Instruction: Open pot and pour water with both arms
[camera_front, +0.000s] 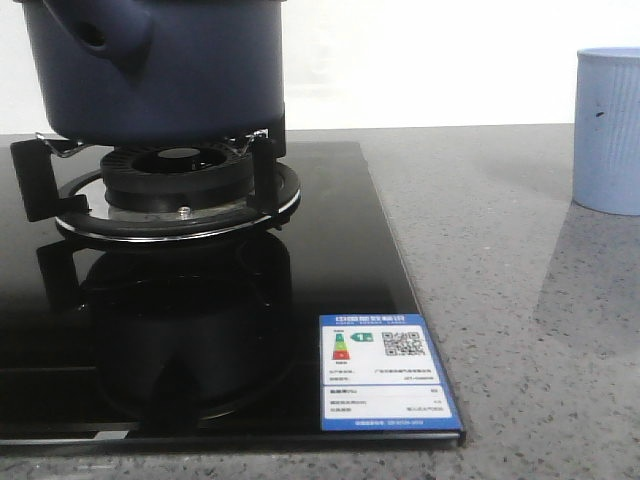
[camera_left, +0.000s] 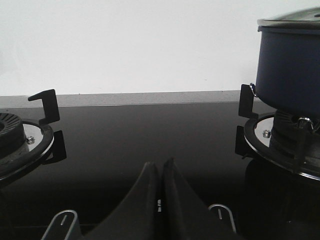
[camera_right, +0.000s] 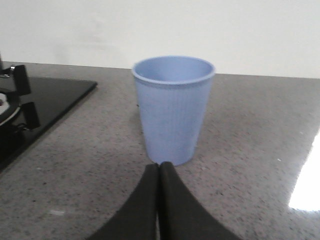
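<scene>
The dark navy-blue pot (camera_front: 160, 70) stands on the right burner of the black glass stove (camera_front: 330, 250), its stubby handle with a hole (camera_front: 105, 35) facing forward. In the left wrist view the pot (camera_left: 290, 70) carries a glass lid with a metal rim (camera_left: 290, 20). My left gripper (camera_left: 160, 165) is shut and empty, low over the stove between the two burners. My right gripper (camera_right: 159, 167) is shut and empty, just in front of the light blue ribbed cup (camera_right: 172, 107) on the countertop. Neither gripper shows in the front view.
The cup (camera_front: 608, 130) stands at the right on the grey speckled countertop (camera_front: 520, 300). A second burner with black pot supports (camera_left: 20, 140) sits at the stove's left. A white wall runs behind. An energy label (camera_front: 385, 372) sits at the stove's front corner.
</scene>
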